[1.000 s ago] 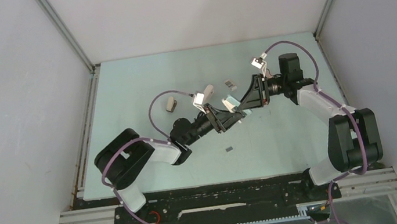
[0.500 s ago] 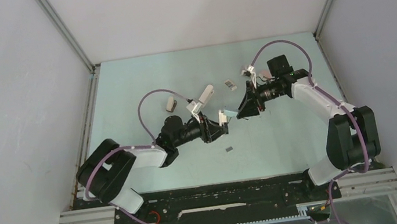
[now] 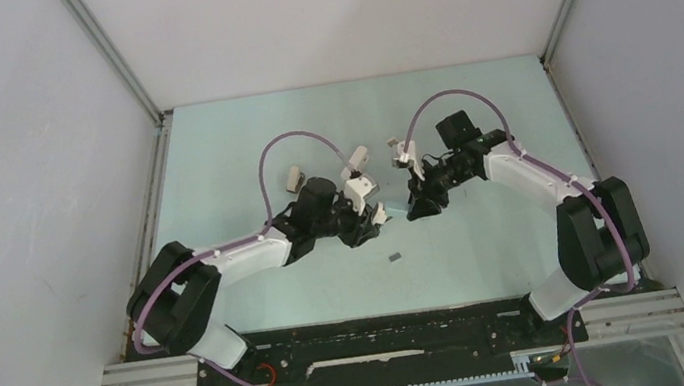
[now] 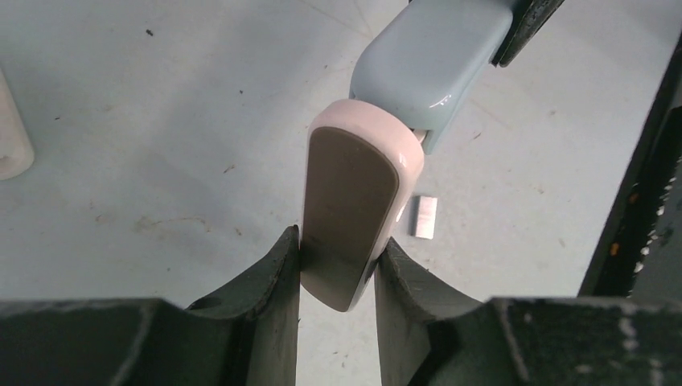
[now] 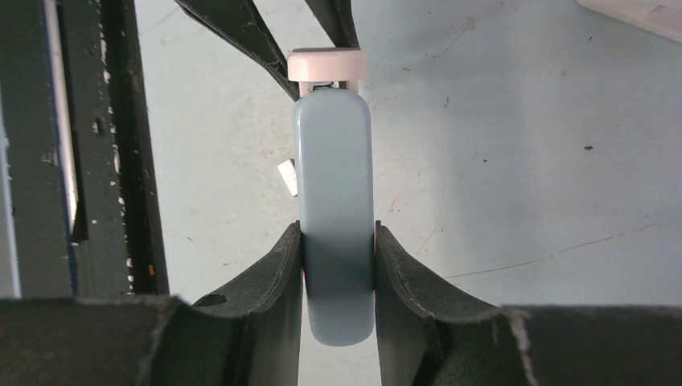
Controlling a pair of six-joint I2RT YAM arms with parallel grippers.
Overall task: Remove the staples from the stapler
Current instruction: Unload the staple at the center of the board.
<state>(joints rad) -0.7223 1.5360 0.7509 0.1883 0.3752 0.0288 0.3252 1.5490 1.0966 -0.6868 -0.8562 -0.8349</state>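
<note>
A mini stapler is held open between both grippers, just above the table. My left gripper (image 4: 338, 241) is shut on its white, beige-faced base (image 4: 354, 201). My right gripper (image 5: 336, 237) is shut on its light blue top (image 5: 334, 193), which also shows in the left wrist view (image 4: 426, 72). In the top view the two grippers, left (image 3: 365, 222) and right (image 3: 417, 205), meet mid-table. A short grey strip of staples (image 4: 424, 217) lies on the table below the stapler; it also shows in the right wrist view (image 5: 287, 177) and the top view (image 3: 395, 258).
Two other mini staplers lie behind the arms, a beige one (image 3: 294, 180) and a white one (image 3: 358, 158). A small white thing (image 3: 394, 143) lies beside the right arm's camera. The enclosure walls stand at the left, right and back.
Both arms have moved toward the near side, the left one also to the left, lowering the open stapler close to the table. Both grippers kept their hold. The staple strip on the table has not moved.
</note>
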